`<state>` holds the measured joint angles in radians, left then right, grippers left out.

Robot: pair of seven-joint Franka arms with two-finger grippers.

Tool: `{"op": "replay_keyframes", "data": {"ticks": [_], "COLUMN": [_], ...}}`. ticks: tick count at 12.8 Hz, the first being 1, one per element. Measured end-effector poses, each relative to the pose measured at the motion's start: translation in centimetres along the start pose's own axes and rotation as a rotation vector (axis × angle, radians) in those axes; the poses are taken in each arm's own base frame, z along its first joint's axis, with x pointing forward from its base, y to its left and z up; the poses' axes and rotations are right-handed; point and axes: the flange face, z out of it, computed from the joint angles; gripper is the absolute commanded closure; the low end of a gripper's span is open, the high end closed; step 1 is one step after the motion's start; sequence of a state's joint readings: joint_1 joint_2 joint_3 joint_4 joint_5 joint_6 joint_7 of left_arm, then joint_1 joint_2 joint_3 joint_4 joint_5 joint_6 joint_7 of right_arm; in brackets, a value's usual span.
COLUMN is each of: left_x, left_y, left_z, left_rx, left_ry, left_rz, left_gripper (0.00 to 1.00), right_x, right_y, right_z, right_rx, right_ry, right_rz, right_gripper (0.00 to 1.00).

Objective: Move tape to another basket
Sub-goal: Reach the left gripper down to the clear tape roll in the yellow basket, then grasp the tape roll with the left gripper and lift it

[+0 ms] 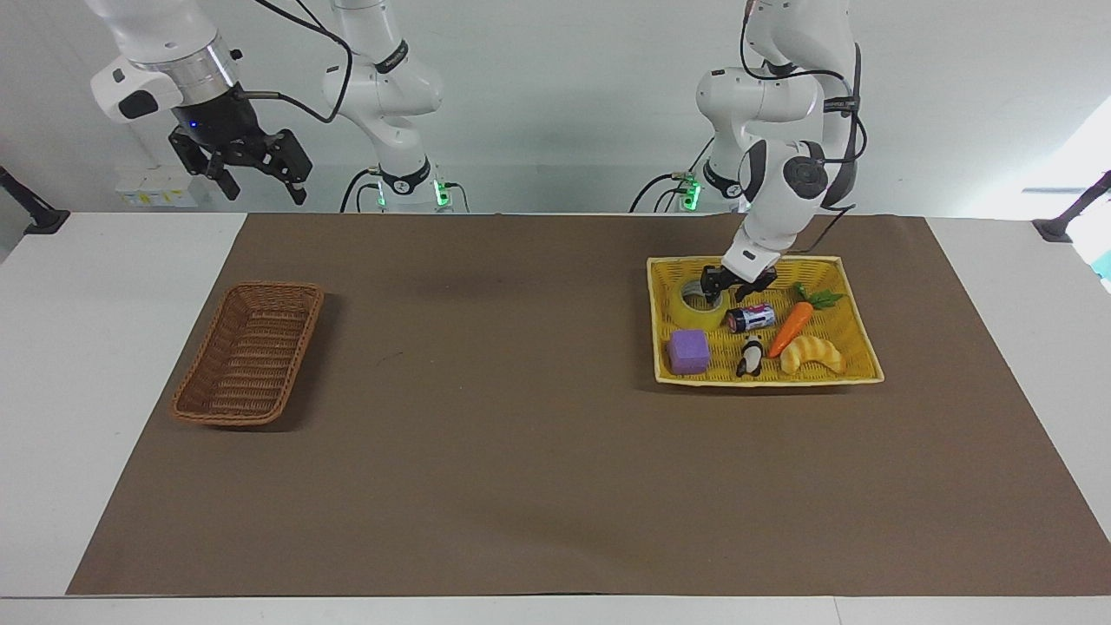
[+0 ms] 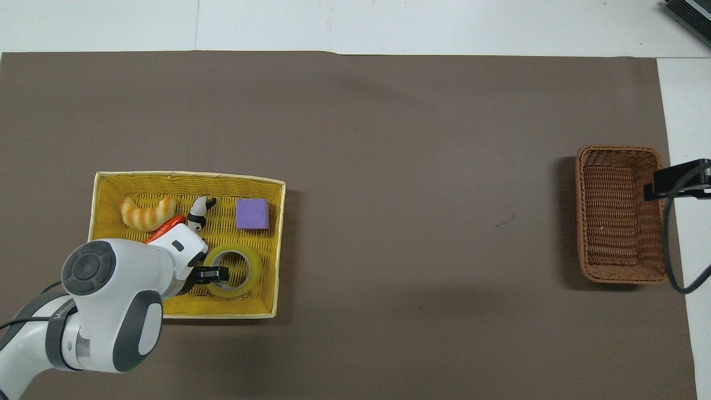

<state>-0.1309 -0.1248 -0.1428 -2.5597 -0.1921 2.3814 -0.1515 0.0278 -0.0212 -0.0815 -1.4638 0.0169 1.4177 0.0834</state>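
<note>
I have the left gripper down on the tape in the yellow tray — jaws' grip unclear | right gripper waits spread, raised near the basket by the table's right-arm end.

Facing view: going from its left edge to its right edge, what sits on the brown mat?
Brown woven wicker basket → purple cube → black-and-white panda figure → curved orange-yellow bread toy. The last three lie in the yellow woven tray.
</note>
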Motion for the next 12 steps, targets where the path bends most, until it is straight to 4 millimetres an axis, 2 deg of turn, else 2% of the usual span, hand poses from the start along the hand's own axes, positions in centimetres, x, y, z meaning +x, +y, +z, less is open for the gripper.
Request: {"op": "replay_keyframes", "data": {"ticks": [3, 5, 7, 12], "left_x": [0.7, 1.7, 3.1, 6.2], "left_y": [0.3, 0.8, 1.7, 4.2], "left_z": [-0.5, -2.0, -5.1, -15.2], "left_rx": [-0.01, -0.017, -0.027, -0.05], "left_ry": [0.016, 0.01, -0.017, -0.073], "left_rz": [-0.004, -0.001, 0.009, 0.049], "left_gripper": [1.0, 1.0, 1.0, 1.0], "right_x": [0.0, 0.0, 0.0, -0.2], "right_y": [0.0, -0.1, -0.2, -0.7], "right_z": [0.0, 0.0, 0.0, -0.2], "right_rx": [0.0, 0.0, 0.0, 0.0], "right_ry": [0.0, 0.0, 0.0, 0.006], "right_rz": [-0.001, -0.001, -0.004, -0.013], "right_gripper": [0.0, 0.0, 0.0, 0.0]}}
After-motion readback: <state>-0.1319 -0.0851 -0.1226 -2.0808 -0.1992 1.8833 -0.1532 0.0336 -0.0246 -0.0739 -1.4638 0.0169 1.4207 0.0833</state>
